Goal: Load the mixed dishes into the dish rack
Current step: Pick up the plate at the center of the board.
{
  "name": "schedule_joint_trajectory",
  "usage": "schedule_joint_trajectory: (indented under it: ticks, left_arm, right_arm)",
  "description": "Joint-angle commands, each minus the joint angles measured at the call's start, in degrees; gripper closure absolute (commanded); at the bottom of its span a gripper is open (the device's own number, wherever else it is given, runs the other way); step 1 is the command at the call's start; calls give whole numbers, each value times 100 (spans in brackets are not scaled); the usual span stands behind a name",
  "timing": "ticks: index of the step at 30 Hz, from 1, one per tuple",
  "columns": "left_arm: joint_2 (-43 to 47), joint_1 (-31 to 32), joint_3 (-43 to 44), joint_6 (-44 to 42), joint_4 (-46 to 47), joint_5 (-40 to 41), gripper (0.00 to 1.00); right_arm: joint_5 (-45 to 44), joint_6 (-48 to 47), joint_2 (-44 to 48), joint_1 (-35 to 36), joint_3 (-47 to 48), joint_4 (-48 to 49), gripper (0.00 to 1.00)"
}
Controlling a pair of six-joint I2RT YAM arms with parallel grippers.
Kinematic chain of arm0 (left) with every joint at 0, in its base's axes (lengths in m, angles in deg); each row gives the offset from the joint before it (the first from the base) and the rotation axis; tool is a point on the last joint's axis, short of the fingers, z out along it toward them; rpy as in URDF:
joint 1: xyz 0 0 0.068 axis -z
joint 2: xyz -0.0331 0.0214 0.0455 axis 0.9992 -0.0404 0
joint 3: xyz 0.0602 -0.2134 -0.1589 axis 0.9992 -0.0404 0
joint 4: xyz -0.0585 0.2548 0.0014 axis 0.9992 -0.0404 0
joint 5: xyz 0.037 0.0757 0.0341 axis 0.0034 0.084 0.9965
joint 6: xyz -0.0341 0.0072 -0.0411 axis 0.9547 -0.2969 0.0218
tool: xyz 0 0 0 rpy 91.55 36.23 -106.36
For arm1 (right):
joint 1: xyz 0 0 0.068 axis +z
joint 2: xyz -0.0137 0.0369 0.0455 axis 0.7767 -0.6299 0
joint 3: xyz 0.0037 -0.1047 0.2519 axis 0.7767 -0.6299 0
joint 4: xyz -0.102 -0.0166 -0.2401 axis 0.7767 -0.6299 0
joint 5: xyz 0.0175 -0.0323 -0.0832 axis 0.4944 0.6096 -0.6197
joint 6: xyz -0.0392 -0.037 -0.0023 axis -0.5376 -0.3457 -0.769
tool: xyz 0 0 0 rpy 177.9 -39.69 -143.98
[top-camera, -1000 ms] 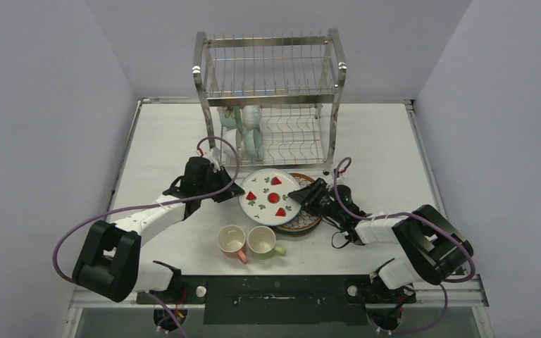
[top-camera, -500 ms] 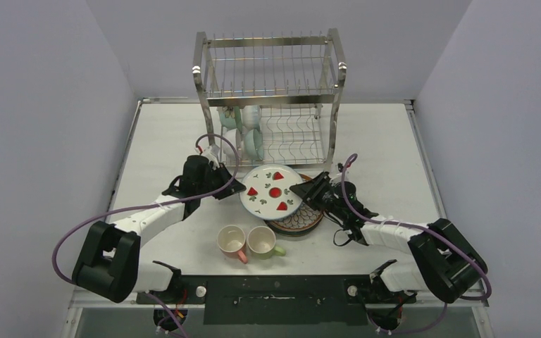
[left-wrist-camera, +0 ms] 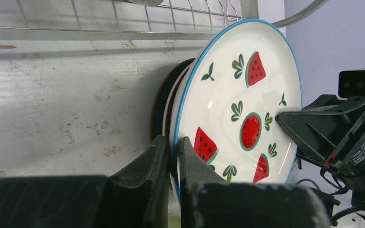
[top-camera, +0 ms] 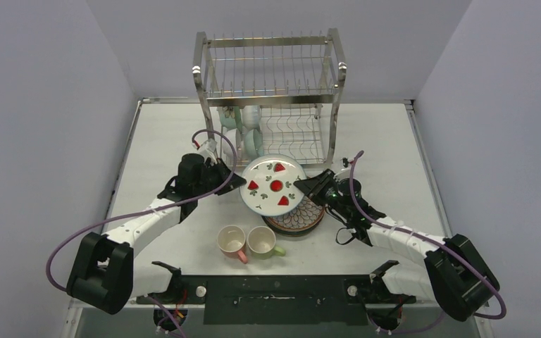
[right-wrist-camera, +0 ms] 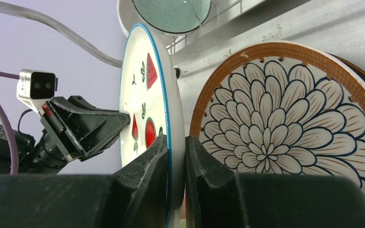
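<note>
The white plate with red watermelon slices (top-camera: 275,185) hangs tilted above the table, just in front of the dish rack (top-camera: 271,91). My left gripper (top-camera: 236,182) is shut on its left rim (left-wrist-camera: 173,142). My right gripper (top-camera: 303,189) is shut on the opposite rim (right-wrist-camera: 176,142). Beneath it the brown-rimmed petal plate (top-camera: 301,218) lies flat on another dish. Mint-green and white bowls (top-camera: 250,130) stand on edge in the rack's lower tier. A pink mug (top-camera: 231,241) and a green mug (top-camera: 262,241) sit side by side near the front.
The rack's upper tier (top-camera: 271,67) holds nothing. Its right front post (top-camera: 333,120) stands close behind the lifted plate. Table edges run along the left (top-camera: 128,148) and right (top-camera: 423,162).
The right gripper has closed on the watermelon plate's right rim. The plate has risen off the stack and moved a little toward the rack, with both arms reaching forward.
</note>
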State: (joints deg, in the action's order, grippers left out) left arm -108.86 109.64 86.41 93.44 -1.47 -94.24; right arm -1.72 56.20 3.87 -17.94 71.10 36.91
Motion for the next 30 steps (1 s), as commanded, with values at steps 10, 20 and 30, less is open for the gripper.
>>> schedule_joint_trajectory:
  ticks: [10,20,30]
  left_arm:
    - [516,214,138,300,470,-1244,52]
    - [1024,161,-57,829,738,-1903,44]
    - [1509,126,-147,1381,1054,-2469,44]
  right_arm:
    - [829,-518,1478,266,851,-67,100]
    - [664,-1079,2534,258,1205,-1473,100]
    - [582,-1400,3178,252,1465,-2277,100]
